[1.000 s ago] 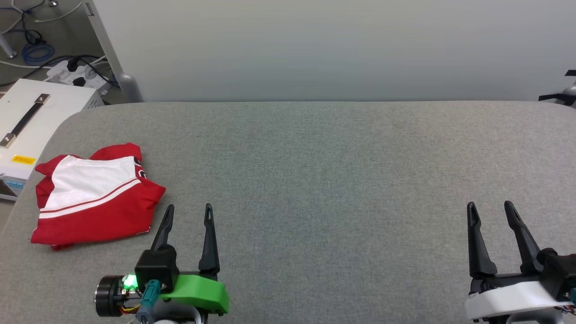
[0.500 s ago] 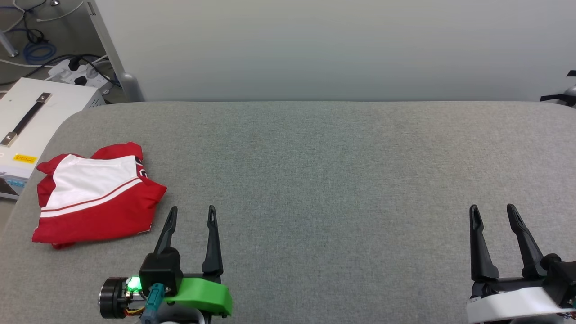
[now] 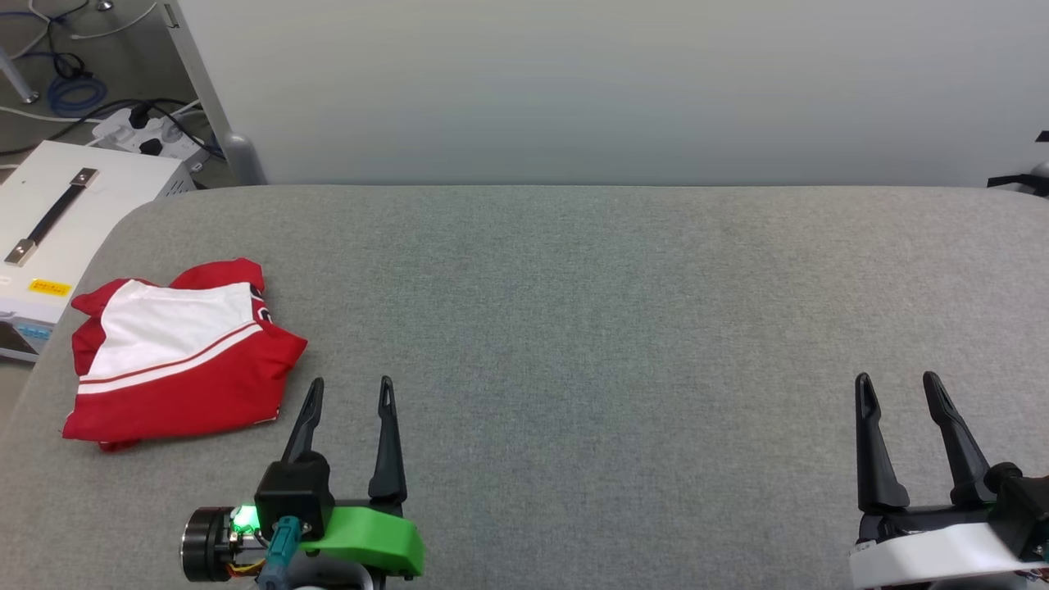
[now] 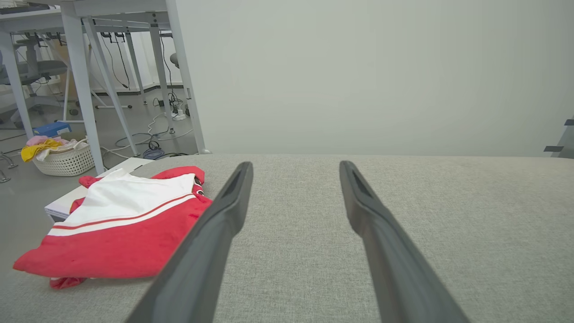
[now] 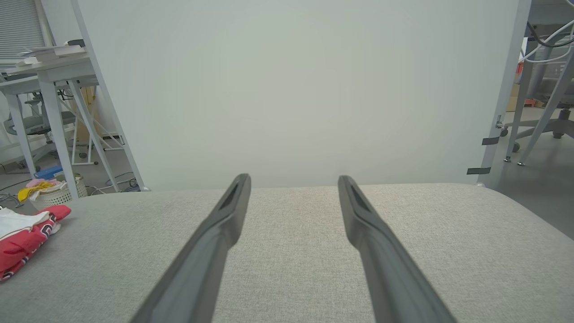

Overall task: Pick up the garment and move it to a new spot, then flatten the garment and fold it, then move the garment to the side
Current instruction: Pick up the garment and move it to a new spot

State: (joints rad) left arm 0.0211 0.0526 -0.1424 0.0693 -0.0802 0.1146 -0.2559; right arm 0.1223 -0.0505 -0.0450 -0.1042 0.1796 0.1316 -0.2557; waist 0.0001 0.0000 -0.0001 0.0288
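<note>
Red-and-white garment (image 3: 176, 360), thin fabric, crumpled on grey woven table (image 3: 623, 328)

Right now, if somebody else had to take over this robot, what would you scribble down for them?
Left gripper: open and empty, just right of the garment, not touching it.
Right gripper: open and empty, far across the table.
The garment: red and white, lying in a compact, roughly folded bundle near the table's left edge.
Done: it looks folded and set aside, though not neatly.
Left: probably nothing. Check whether the fold is good enough; if not, pick it up and redo it.
</note>
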